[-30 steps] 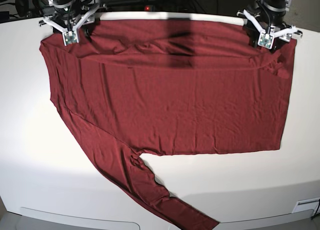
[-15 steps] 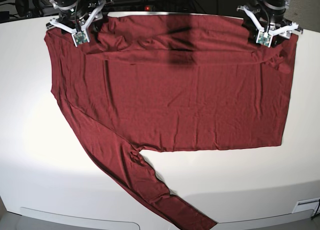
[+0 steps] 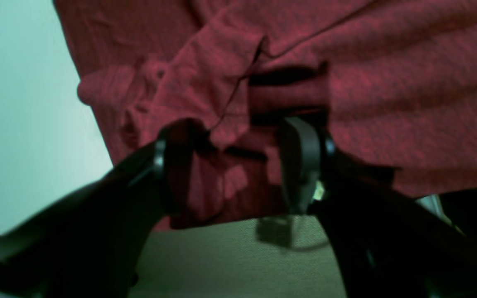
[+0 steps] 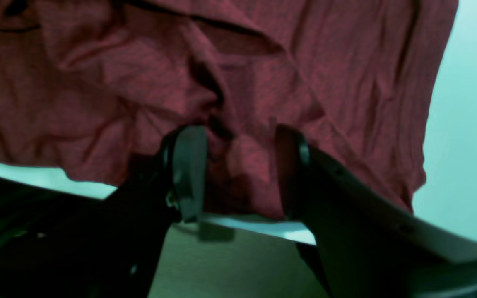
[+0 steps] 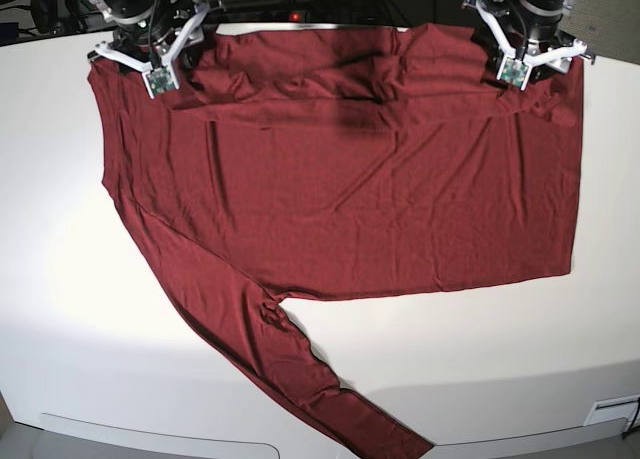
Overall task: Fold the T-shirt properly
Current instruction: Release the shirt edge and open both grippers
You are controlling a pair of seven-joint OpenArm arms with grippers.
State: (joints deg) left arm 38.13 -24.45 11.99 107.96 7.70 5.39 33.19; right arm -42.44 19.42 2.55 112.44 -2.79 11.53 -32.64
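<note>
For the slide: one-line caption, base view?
Both grippers pinch the maroon T-shirt's far edge; one sleeve trails forward.

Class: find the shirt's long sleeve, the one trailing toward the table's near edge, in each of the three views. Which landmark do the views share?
Base: the sleeve runs from the left side down to the bottom edge, on the table.
Left wrist: not in it.
Right wrist: not in it.
Shared landmark: the shirt's far edge, bunched between the fingers of the left pincer and the right pincer.
</note>
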